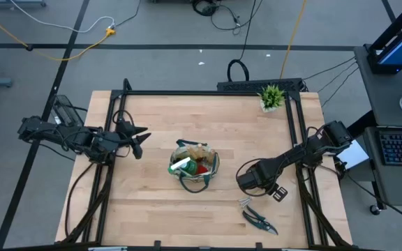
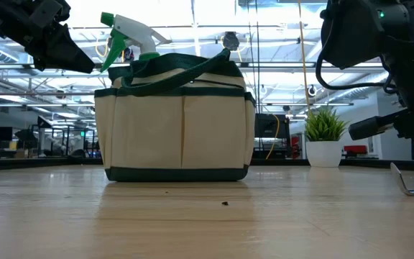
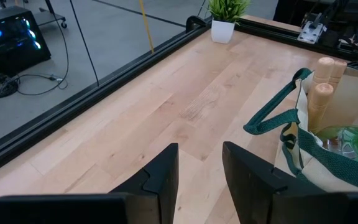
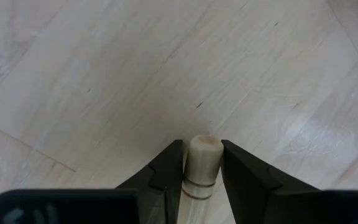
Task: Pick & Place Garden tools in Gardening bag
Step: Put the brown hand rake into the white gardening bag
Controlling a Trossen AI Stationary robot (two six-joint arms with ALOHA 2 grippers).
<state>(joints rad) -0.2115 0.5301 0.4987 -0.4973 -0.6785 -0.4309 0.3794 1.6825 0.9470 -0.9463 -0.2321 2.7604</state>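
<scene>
1. The wooden-handled tool (image 4: 202, 163) sat between the right gripper's (image 4: 201, 165) fingers, pinched at the handle's rounded end; its metal end probably showed in the low view at the right edge, tips at or near the tabletop (image 1: 152, 209).
2. The right gripper was over the right side of the table, well apart from the gardening bag (image 1: 195, 167), which stood near the table's centre.
3. To do this carry well, my call: lift until the tool cleared the bag's rim and its looped handles (image 3: 272, 115), travel left over the opening, lower it head-down into a free gap, then let go. The grip was near the handle's very end, so the tool could swing; slow moves advised.
4. The bag was already crowded: three wooden handle tops (image 3: 323, 84), a green-and-white spray bottle (image 2: 124, 32), something red (image 1: 202, 168). Snagging on the straps was the main risk.
5. The pruning shears (image 1: 259, 221) lay on the table just in front of the right gripper, not yet bagged.
6. The left gripper (image 3: 199, 174) hovered left of the bag, fingers slightly apart, pinching nothing.
7. Counts: one bag; one tool in grip; one pair of shears loose; at least four items visible in the bag; one potted plant (image 1: 271, 97) at the far edge; two arms.
</scene>
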